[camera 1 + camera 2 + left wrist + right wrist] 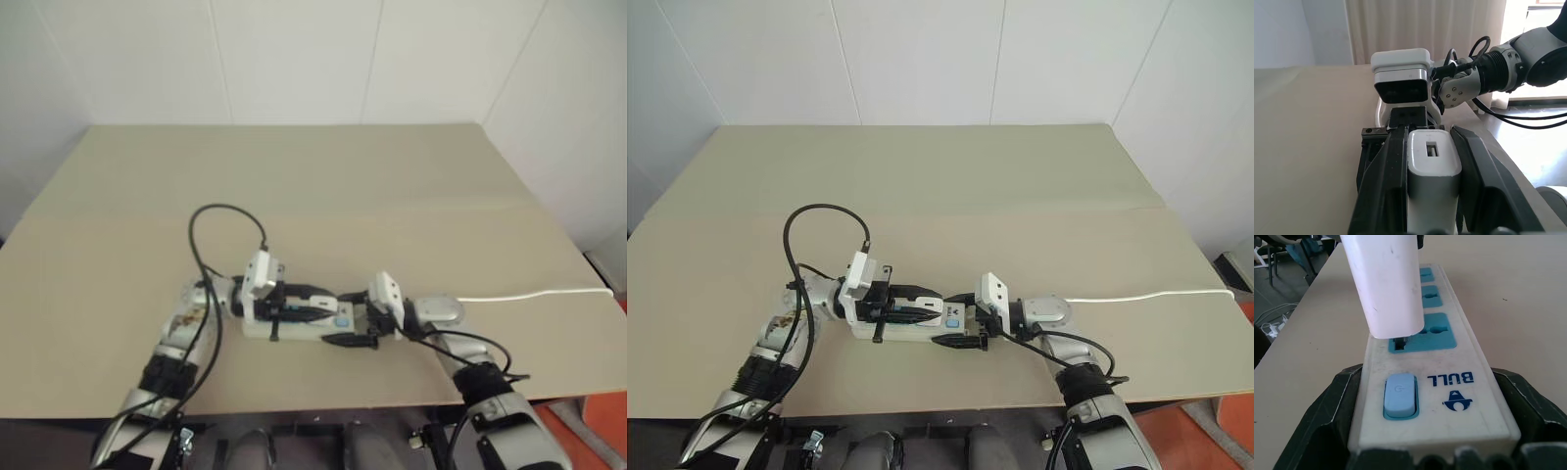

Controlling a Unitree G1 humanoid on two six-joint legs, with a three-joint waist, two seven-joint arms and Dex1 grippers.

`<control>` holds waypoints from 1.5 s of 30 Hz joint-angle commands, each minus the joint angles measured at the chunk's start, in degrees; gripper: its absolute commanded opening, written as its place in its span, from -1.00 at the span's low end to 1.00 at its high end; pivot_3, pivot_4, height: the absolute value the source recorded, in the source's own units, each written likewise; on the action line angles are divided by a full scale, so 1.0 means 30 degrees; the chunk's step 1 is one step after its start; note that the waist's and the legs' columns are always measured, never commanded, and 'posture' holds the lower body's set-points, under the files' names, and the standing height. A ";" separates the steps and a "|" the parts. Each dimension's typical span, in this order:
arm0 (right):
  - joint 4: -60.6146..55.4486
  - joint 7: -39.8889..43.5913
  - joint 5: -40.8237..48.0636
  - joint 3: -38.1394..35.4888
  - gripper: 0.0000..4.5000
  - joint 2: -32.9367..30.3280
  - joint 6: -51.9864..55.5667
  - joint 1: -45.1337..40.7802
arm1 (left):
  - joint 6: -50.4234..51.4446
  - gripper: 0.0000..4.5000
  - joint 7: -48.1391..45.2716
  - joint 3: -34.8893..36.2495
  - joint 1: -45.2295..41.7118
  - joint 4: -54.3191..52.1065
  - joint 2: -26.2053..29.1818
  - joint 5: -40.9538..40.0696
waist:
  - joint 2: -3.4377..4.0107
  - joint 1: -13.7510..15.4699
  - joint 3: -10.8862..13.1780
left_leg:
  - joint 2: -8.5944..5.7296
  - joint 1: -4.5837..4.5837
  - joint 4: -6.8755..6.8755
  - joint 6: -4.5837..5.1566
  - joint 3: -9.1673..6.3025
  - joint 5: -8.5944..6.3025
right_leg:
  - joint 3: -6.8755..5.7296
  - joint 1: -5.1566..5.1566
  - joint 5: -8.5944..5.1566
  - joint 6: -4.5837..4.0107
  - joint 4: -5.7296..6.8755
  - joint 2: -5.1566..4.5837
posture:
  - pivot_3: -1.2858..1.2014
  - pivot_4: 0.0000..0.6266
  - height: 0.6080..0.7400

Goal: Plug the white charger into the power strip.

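Power strip (1420,396) lying flat on the tan table (323,186), near its front edge, thin white cable (529,293) trailing off toward the table's right edge. Right gripper (1430,450) clamped wide around the strip's switch end, a black finger against each long side, pale blue switch (1399,395) just in front. White charger (1385,284) pinched tight in the left gripper (1430,161), tilted slightly above the strip's nearest blue socket (1422,333), prongs just entering the slots, body not seated.
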 commanded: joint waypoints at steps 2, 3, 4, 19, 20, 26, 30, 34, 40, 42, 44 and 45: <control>0.0026 0.0280 -0.0380 0.0673 0.54 -0.0258 0.0495 0.0484 | -0.0643 -0.55 -0.0070 -0.0017 -0.0416 0.0178 -0.0151 0.0077 | 0.0000 0.0017 0.0000 | 0.0000 0.0001 0.0000 0.0000 -0.0001 0.0000 | 0.0000 0.0001 0.0000 0.0000 0.0000 -0.0001 | 0.03 -0.52 1.00; 0.0018 0.0283 -0.0374 0.0676 0.54 -0.0258 0.0498 0.0487 | -0.0676 -0.55 -0.0069 -0.0021 -0.0424 0.0223 -0.0153 0.0088 | 0.0000 0.0022 0.0000 | 0.0000 0.0002 0.0000 0.0000 -0.0001 0.0000 | 0.0000 0.0002 0.0000 0.0000 -0.0001 -0.0001 | 0.03 -0.52 1.00; 0.0043 0.0297 -0.0365 0.0677 0.54 -0.0251 0.0500 0.0468 | -0.0716 -0.55 -0.0069 -0.0022 -0.0438 0.0285 -0.0156 0.0098 | 0.0000 0.0025 0.0000 | 0.0000 0.0002 0.0000 0.0000 -0.0001 0.0000 | 0.0000 0.0002 0.0000 0.0000 -0.0001 -0.0001 | 0.03 -0.52 1.00; 0.0111 0.0330 -0.0382 0.0700 0.54 -0.0243 0.0516 0.0334 | -0.1424 -0.55 -0.0600 -0.0146 -0.0292 0.1299 0.0238 0.0528 | 0.0004 0.0041 -0.0002 | 0.0000 0.0009 0.0000 0.0000 0.0000 0.0000 | 0.0000 0.0010 0.0000 0.0000 -0.0001 0.0000 | 0.03 -0.52 1.00; 0.0112 0.0324 -0.0385 0.0698 0.54 -0.0242 0.0517 0.0329 | -0.1466 -0.55 -0.0639 -0.0156 -0.0301 0.1392 0.0268 0.0564 | 0.0004 0.0041 -0.0003 | 0.0000 0.0010 0.0000 0.0000 0.0000 0.0000 | -0.0001 0.0012 0.0000 0.0001 -0.0001 0.0000 | 0.03 -0.52 1.00; 0.0087 0.0284 -0.0399 0.0695 0.54 -0.0246 0.0512 0.0334 | -0.1767 -0.55 -0.0856 -0.0140 -0.0439 0.2023 0.0371 0.0766 | 0.0012 0.0027 -0.0007 | -0.0003 0.0017 0.0000 0.0000 0.0002 0.0000 | 0.0000 0.0018 0.0000 0.0001 -0.0001 0.0001 | 0.03 -0.52 1.00; 0.0073 0.0268 -0.0377 0.0718 0.54 -0.0252 0.0528 0.0329 | -0.1849 -0.55 -0.0931 -0.0152 -0.0474 0.2182 0.0428 0.0789 | 0.0013 0.0014 -0.0008 | 0.0003 0.0014 -0.0004 0.0001 0.0000 0.0000 | -0.0002 0.0016 -0.0001 0.0001 -0.0004 0.0007 | 0.03 -0.52 1.00; 0.0047 0.0275 -0.0365 0.0729 0.54 -0.0262 0.0541 0.0356 | -0.1879 -0.55 -0.0986 -0.0170 -0.0378 0.2191 0.0499 0.0808 | 0.0013 0.0011 -0.0008 | 0.0003 0.0014 -0.0004 0.0000 -0.0001 0.0000 | -0.0002 0.0016 -0.0001 0.0001 -0.0003 0.0007 | 0.03 -0.52 1.00; 0.0030 0.0257 -0.0363 0.0738 0.54 -0.0261 0.0543 0.0380 | -0.1830 -0.55 -0.0788 -0.0116 0.0062 0.2445 0.0754 0.0955 | 0.0014 0.0004 -0.0009 | 0.0004 0.0015 -0.0004 0.0000 -0.0001 0.0000 | -0.0002 0.0016 -0.0001 0.0001 -0.0004 0.0006 | 0.03 -0.52 1.00; 0.0071 0.0259 -0.0365 0.0747 0.54 -0.0253 0.0522 0.0357 | -0.2086 -0.55 -0.0703 -0.0096 0.0210 0.2960 0.0943 0.1235 | 0.0016 -0.0002 -0.0011 | 0.0004 0.0016 -0.0004 0.0000 -0.0001 0.0000 | -0.0001 0.0017 -0.0001 0.0001 -0.0003 0.0007 | 0.03 -0.52 1.00; 0.0123 0.0249 -0.0366 0.0766 0.54 -0.0251 0.0496 0.0326 | -0.2477 -0.55 -0.0795 -0.0087 0.0282 0.3473 0.1132 0.1429 | 0.0017 -0.0020 -0.0015 | 0.0004 0.0024 -0.0006 0.0001 0.0000 0.0000 | 0.0000 0.0019 -0.0001 0.0001 -0.0003 0.0007 | 0.03 -0.52 1.00; 0.0182 0.0217 -0.0370 0.0763 0.54 -0.0234 0.0445 0.0295 | -0.2622 -0.55 -0.0650 -0.0030 0.0326 0.3779 0.1228 0.1549 | 0.0021 -0.0020 -0.0020 | 0.0007 0.0028 -0.0008 0.0000 0.0000 0.0000 | -0.0001 0.0022 -0.0001 0.0001 -0.0003 0.0008 | 0.03 -0.52 1.00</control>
